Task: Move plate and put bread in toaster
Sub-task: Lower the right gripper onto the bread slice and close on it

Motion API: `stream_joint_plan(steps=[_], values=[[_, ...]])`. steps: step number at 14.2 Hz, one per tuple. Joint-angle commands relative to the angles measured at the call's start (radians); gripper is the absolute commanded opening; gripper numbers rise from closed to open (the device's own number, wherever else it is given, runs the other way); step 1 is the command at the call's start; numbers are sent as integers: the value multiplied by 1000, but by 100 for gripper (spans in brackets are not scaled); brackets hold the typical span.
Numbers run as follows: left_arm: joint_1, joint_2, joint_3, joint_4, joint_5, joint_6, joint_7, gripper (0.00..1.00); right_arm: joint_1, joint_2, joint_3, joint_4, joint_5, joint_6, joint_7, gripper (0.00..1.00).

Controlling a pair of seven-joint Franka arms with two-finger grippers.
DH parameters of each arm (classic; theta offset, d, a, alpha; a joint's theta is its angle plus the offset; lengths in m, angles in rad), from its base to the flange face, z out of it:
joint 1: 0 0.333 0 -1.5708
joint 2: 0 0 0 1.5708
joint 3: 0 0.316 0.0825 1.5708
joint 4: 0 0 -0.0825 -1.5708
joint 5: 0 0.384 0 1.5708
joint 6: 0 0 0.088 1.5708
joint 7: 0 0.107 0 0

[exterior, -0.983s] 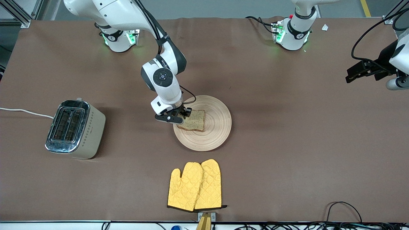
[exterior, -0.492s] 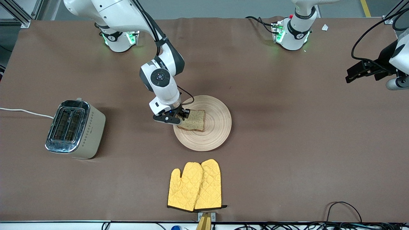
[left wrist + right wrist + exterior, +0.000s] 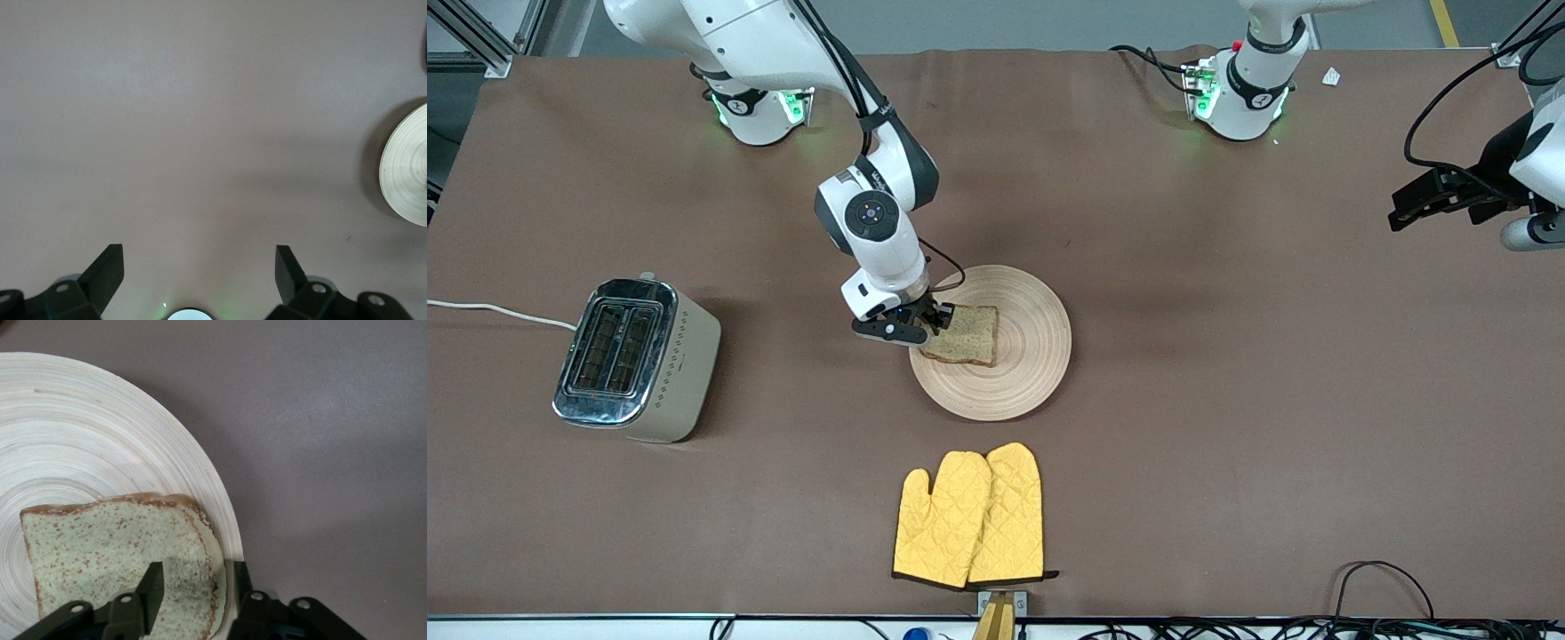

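Observation:
The speckled bread (image 3: 969,336) (image 3: 93,553) lies flat on the round pale-wood plate (image 3: 1032,356) (image 3: 100,433) in the middle of the table. My right gripper (image 3: 930,327) (image 3: 198,577) is low at the side of the bread toward the toaster. It is open. One finger is over the slice's face and the other is just outside the plate's rim, so the jaws straddle the crust and the rim. The cream toaster (image 3: 636,360) with a chrome top stands toward the right arm's end. My left gripper (image 3: 1427,203) (image 3: 199,260) waits open over bare table at the left arm's end.
A pair of yellow oven mitts (image 3: 969,516) lies nearer the front camera than the plate. The toaster's white cord (image 3: 489,309) runs off the table's edge. An edge of the plate (image 3: 407,167) shows in the left wrist view.
My right gripper has shifted slightly toward the toaster's end and settled at the bread's edge, with its jaws a little narrower. The bread, the plate and the left arm have not moved.

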Motion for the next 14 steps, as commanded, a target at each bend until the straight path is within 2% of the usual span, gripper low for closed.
stream_joint_plan(steps=[1, 4, 11, 14], values=[[2, -20, 0, -12, -9, 9, 10, 100, -5, -12, 7, -20, -13, 14, 27, 42], [2, -20, 0, -12, -12, 10, 10, 100, -6, -10, 7, -20, -13, 19, 27, 41], [2, -17, 2, -12, -14, 10, 10, 100, -8, -7, 7, -22, -13, 22, 27, 23], [2, -13, 2, -12, -15, 15, 10, 100, -8, -7, 7, -37, -13, 54, 27, 21]])
